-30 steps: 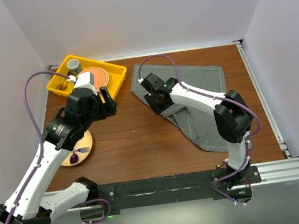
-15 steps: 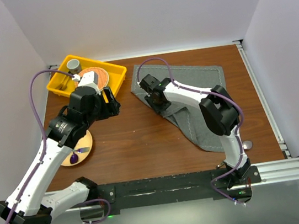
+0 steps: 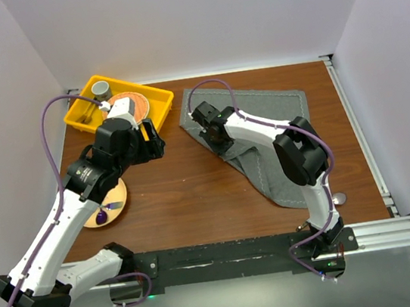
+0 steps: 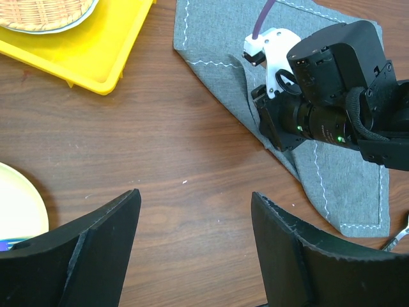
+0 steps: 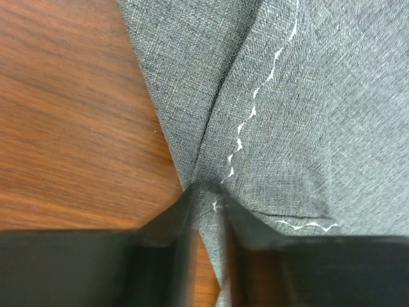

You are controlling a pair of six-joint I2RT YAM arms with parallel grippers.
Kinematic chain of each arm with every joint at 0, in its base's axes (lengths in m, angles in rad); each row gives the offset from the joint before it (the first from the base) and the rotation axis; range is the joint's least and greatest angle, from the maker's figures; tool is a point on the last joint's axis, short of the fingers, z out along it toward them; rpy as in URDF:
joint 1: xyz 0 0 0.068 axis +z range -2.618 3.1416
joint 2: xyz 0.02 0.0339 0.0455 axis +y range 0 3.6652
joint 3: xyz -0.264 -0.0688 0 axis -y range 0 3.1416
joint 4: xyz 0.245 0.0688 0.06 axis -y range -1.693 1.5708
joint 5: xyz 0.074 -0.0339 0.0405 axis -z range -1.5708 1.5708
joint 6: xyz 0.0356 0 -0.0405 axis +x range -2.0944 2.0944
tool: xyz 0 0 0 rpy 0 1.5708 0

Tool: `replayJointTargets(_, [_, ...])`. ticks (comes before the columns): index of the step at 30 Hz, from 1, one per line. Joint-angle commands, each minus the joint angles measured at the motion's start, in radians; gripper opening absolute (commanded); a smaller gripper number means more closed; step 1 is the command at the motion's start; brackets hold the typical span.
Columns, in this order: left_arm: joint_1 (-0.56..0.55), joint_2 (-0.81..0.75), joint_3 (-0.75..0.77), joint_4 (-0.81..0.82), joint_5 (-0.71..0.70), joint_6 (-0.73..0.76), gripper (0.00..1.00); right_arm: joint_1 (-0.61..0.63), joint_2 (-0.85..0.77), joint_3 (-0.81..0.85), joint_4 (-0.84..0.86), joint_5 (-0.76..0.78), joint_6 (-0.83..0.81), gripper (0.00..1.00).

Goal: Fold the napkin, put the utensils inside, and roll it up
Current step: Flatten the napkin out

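The grey-green napkin (image 3: 276, 113) lies at the middle right of the table, partly folded, with a pale stitched line near its hem. My right gripper (image 3: 215, 138) sits low on the napkin's left edge. In the right wrist view it (image 5: 211, 208) is shut on a raised fold of the napkin (image 5: 307, 96). My left gripper (image 3: 150, 140) hovers over bare wood left of the napkin. In the left wrist view it (image 4: 195, 249) is open and empty, with the napkin (image 4: 211, 38) ahead. A purple utensil (image 3: 103, 213) lies on a pale plate (image 3: 118, 198). A silver utensil (image 3: 339, 198) lies by the napkin's near corner.
A yellow tray (image 3: 81, 113) at the back left holds a woven orange plate (image 3: 131, 104) and a grey cup (image 3: 101, 88); its corner shows in the left wrist view (image 4: 96, 57). The silver utensil's tip shows there too (image 4: 397, 235). White walls enclose the table.
The right arm's elbow has swung left and its gripper has come down onto the napkin. The left arm has barely moved.
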Motion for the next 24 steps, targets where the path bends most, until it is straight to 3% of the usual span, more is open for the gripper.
replayJointTargets(1, [0.005, -0.003, 0.008, 0.033, 0.0, 0.022, 0.75, 0.002, -0.027, 0.012, 0.004, -0.031, -0.012, 0.43])
replayJointTargets(7, [0.005, -0.017, 0.001, 0.03, -0.002, 0.018, 0.75, 0.0, -0.021, -0.026, 0.024, -0.039, -0.017, 0.44])
replayJointTargets(12, [0.004, -0.017, 0.002, 0.028, 0.001, 0.016, 0.75, 0.002, -0.013, -0.038, 0.029, -0.017, -0.023, 0.32])
replayJointTargets(17, [0.005, -0.02, 0.001, 0.027, 0.0, 0.013, 0.75, 0.002, -0.051, -0.029, 0.006, 0.001, -0.035, 0.27])
replayJointTargets(24, [0.004, -0.004, 0.008, 0.038, 0.007, 0.013, 0.75, 0.002, -0.1, -0.008, -0.036, -0.02, -0.026, 0.0])
